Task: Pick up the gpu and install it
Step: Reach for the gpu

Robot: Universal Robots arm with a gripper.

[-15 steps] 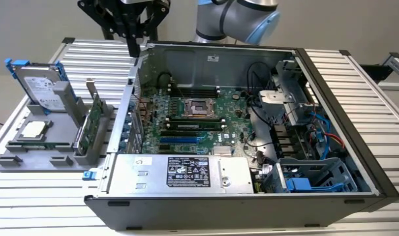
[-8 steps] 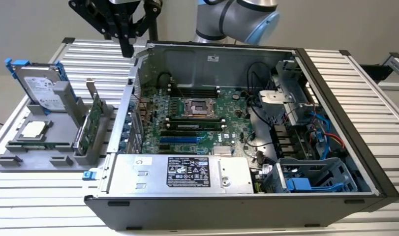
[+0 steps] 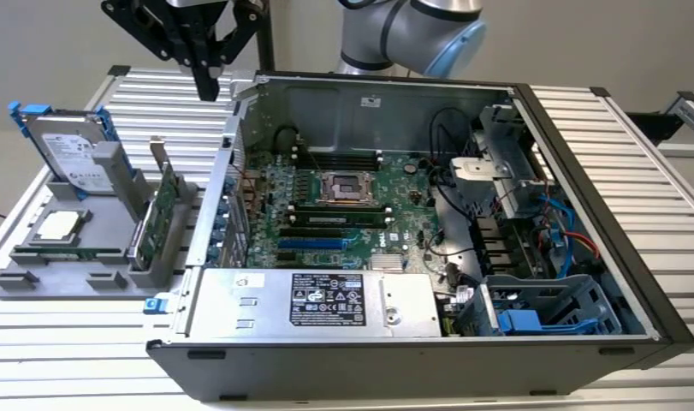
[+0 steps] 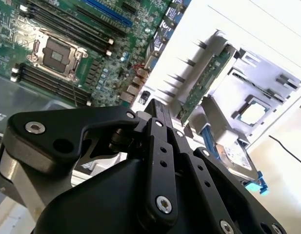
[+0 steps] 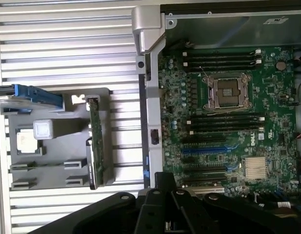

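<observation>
Item: gpu, a thin green board with a silver end bracket, no legible print. It stands on edge in a grey holder on the worktop, well below the end effector, which is closed and empty.

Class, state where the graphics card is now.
In the exterior view the graphics card stands on edge in the grey holder on that view's left, between the hard drive and the computer case.

The thin green-board gpu with silver end bracket stands on edge. It sits well below my claw, untouched.
</observation>
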